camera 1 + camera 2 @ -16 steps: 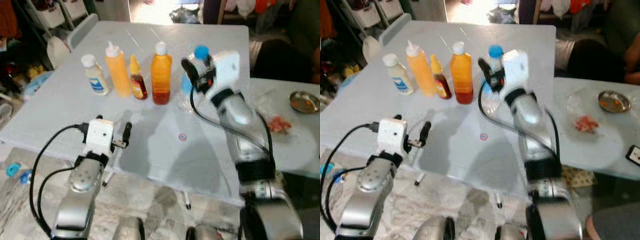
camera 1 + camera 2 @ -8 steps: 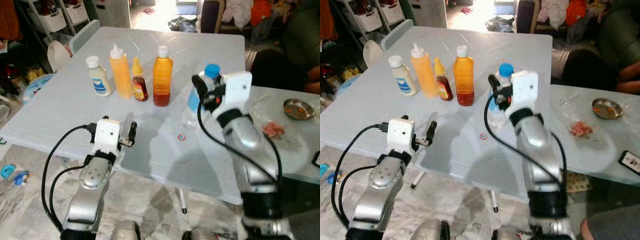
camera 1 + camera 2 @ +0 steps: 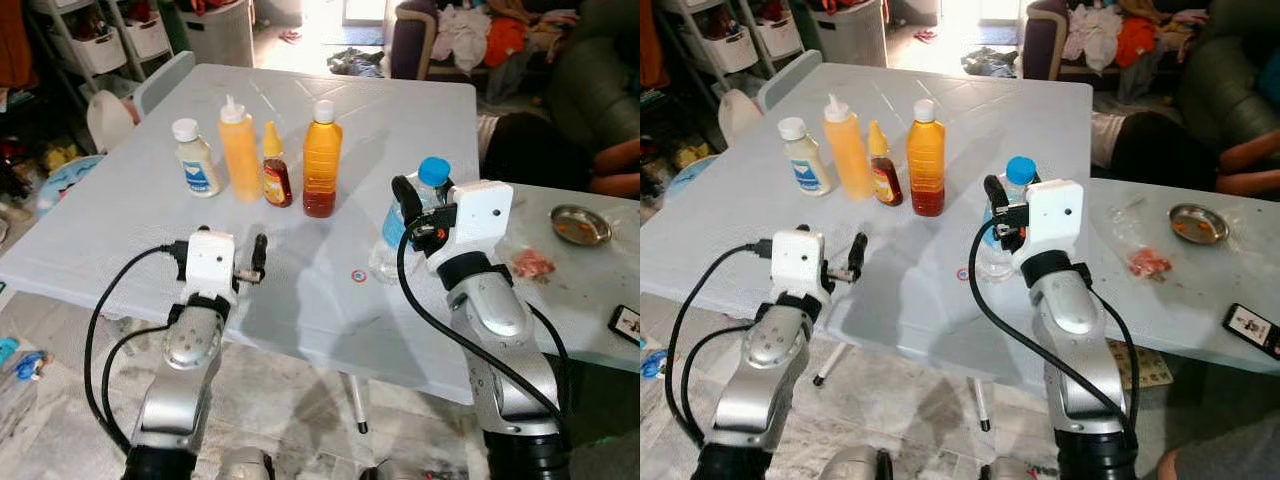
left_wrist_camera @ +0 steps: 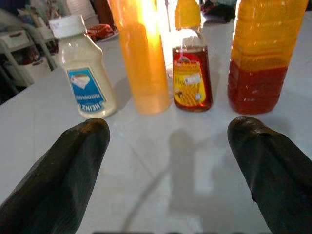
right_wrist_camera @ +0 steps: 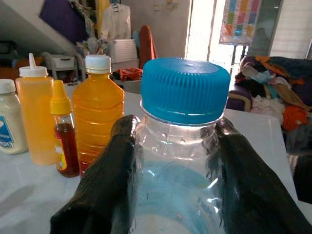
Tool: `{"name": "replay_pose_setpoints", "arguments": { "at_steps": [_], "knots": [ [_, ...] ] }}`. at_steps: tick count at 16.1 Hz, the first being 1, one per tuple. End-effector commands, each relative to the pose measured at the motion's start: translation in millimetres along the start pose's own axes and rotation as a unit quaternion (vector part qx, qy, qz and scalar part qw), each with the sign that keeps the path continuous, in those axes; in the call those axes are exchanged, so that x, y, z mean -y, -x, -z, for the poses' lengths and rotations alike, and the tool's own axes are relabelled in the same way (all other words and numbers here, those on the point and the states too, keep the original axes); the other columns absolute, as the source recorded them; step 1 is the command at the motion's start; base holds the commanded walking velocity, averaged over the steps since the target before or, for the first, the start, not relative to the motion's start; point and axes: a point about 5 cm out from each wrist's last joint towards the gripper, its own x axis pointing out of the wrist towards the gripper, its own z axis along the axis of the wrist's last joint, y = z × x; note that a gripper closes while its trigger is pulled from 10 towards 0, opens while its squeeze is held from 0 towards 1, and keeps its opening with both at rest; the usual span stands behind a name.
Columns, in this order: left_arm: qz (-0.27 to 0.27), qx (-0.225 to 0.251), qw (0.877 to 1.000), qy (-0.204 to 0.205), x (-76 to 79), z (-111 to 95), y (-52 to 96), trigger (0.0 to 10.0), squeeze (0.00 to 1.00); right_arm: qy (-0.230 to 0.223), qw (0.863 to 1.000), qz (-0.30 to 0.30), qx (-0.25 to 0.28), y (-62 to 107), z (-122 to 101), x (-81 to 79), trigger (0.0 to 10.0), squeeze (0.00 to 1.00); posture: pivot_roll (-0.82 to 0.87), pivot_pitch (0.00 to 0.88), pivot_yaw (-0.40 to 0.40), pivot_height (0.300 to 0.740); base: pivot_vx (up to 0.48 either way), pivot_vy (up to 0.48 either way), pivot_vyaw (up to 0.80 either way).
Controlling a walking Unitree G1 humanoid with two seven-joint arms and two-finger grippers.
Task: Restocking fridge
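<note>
A: Where is the water bottle [image 3: 398, 232]?

B: On the white table [image 3: 120, 215], well in from the near edge and off to the right of the four condiment bottles. The right gripper [image 5: 173, 161] has it: the two black fingers [image 5: 105, 170] sit on opposite sides just under the blue cap [image 5: 185, 90], pressed against the clear plastic.

A: Lifted or standing?

B: I cannot tell; its base looks to be on or just above the table.

A: How should it handle?

B: My guess is moderately heavy if full, with thin walls that dent under a hard squeeze. The plastic is smooth, so it could slip. The shoulder below the cap is the stiffest part, and that is where the fingers are, so the hold seems sound.

A: And the left gripper [image 4: 170, 161]?

B: Spread wide with nothing between the fingers, over the table near the front edge. It points at the row: mayonnaise [image 4: 83, 73], a squeeze bottle [image 4: 141, 53], a small sauce bottle [image 4: 192, 63] and a juice bottle [image 4: 263, 53], all upright and close together.

A: Anything awkward there?

B: The row is tight, so reaching one may knock its neighbour. The squeeze bottle is probably soft; the small one looks rigid, possibly glass.
</note>
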Motion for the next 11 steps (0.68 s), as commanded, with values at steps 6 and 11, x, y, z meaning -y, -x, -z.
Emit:
{"name": "replay_pose_setpoints", "arguments": {
  "at_steps": [6, 11],
  "knots": [
    [-0.031, -0.008, 0.999, 0.007, -7.2, 6.8, -0.3, 10.0, 0.0, 0.0, 1.0, -0.002, -0.027, 2.7, 6.2, -1.6, 10.0, 0.0, -0.06, 0.0, 0.014, 0.74, -0.225, 0.0, 0.0],
    [-0.027, -0.004, 1.0, 0.004, -9.1, 6.2, -2.9, 10.0, 0.0, -0.006, 0.999, 0.001, -0.033, 5.2, 8.9, -2.9, 10.0, 0.0, -0.06, 0.0, 0.019, 0.74, -0.292, 0.0, 0.0]
  ]
}}
